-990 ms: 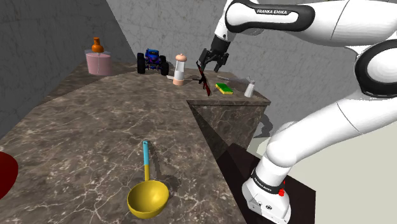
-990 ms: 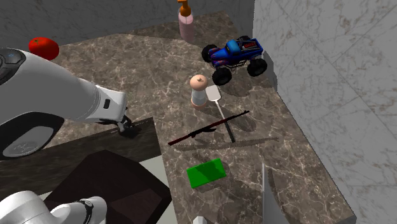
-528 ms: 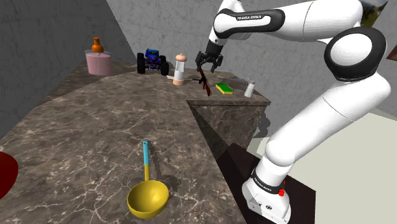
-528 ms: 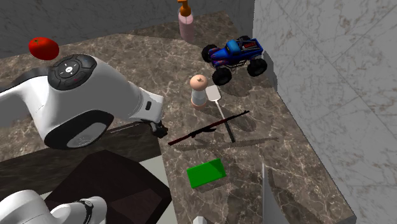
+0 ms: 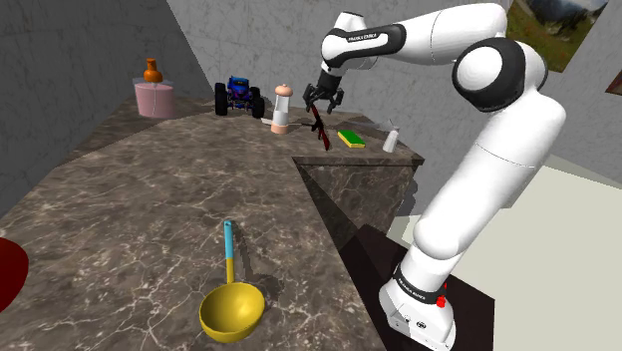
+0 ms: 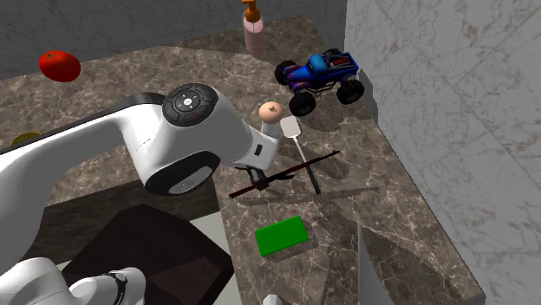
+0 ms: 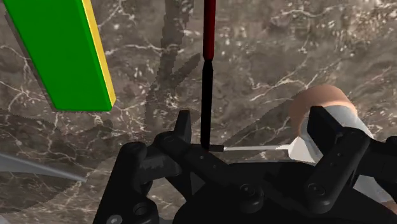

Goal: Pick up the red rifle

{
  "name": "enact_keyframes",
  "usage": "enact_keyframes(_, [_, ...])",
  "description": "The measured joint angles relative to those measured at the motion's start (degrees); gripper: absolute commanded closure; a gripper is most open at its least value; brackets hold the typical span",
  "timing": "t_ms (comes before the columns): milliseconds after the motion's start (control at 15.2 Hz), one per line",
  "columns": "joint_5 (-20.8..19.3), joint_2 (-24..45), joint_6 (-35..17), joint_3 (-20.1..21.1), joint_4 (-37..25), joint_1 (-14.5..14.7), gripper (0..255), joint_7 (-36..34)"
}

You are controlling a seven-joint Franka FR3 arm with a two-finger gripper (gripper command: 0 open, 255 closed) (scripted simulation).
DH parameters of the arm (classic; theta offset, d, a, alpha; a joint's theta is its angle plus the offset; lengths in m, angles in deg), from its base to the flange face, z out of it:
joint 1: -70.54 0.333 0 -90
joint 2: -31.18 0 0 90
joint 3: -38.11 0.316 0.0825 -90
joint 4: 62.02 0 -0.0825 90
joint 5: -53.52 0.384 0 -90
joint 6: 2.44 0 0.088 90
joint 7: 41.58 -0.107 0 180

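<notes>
Hovering above the rifle [image 5: 320,131], your end effector [image 5: 322,99] stands wide open; rifle lies on the table [image 5: 150,199].

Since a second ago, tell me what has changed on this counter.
The arm swung out over the counter, carrying the hand toward the second exterior view's right until it hangs above the red rifle. The hand is open and grips nothing. The rifle, spatula, green block and toy truck have not moved.
</notes>
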Motion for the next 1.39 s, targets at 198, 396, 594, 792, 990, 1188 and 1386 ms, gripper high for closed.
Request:
enact_keyframes(198, [0.43,5.09,-0.72,-1.2,-4.44,-1.17,0,-0.23])
enact_keyframes(396, [0.98,9.25,-1.53,-2.07,-7.84,-2.13,0,-0.24])
enact_keyframes(594, [1.02,9.96,-3.78,-2.1,-6.29,-2.16,0,-0.47])
enact_keyframes(792, [1.14,10.65,-5.79,-2.09,-4.98,-2.19,0,-0.48])
enact_keyframes(990, [1.13,10.76,-6.86,-2.07,-4.02,-2.16,255,-0.55])
enact_keyframes(1188, [1.12,10.74,-6.98,-2.07,-3.91,-2.16,255,-0.57])
enact_keyframes(1386, [1.12,10.74,-7.0,-2.08,-3.9,-2.16,255,-0.57])
